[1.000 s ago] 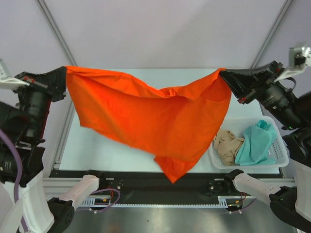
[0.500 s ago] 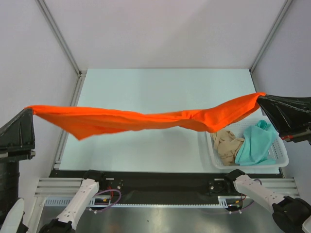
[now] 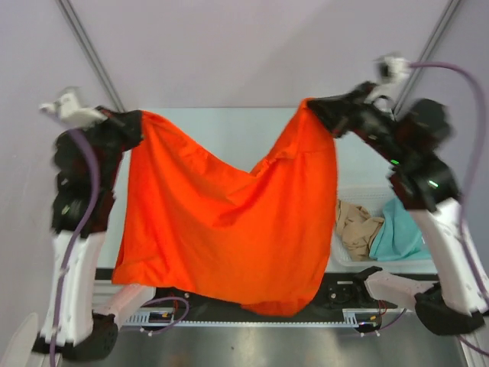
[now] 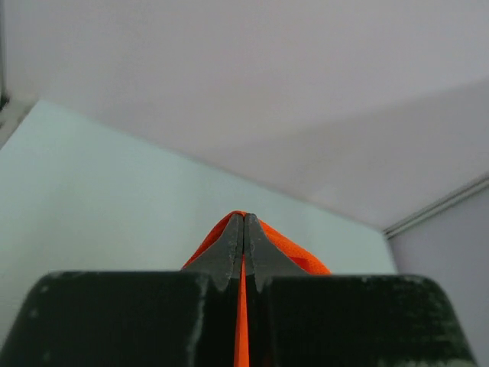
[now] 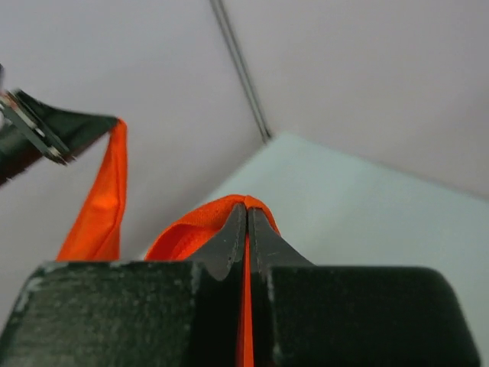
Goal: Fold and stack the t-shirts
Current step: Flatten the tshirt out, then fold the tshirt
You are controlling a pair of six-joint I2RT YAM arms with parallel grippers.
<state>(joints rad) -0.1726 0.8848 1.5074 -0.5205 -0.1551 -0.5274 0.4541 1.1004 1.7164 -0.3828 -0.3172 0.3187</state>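
Observation:
A large orange-red t-shirt (image 3: 229, 222) hangs spread in the air between both arms, its lower edge drooping past the table's near edge. My left gripper (image 3: 140, 117) is shut on its upper left corner, and orange cloth (image 4: 243, 306) shows pinched between the closed jaws. My right gripper (image 3: 309, 105) is shut on the upper right corner, cloth (image 5: 246, 321) squeezed between its jaws too. The left gripper (image 5: 84, 130) with its hanging cloth appears in the right wrist view. A beige-tan t-shirt (image 3: 357, 228) and a teal-green t-shirt (image 3: 397, 237) lie crumpled in the basket.
A white mesh basket (image 3: 351, 264) sits at the table's right near corner, partly hidden by the right arm. The pale table (image 3: 221, 130) lies beneath the hanging shirt. Metal frame posts (image 3: 88, 50) rise at the back corners.
Both arms swung down over the table, drawing closer together. The orange-red shirt went from a flat stretched band to a broad hanging sheet.

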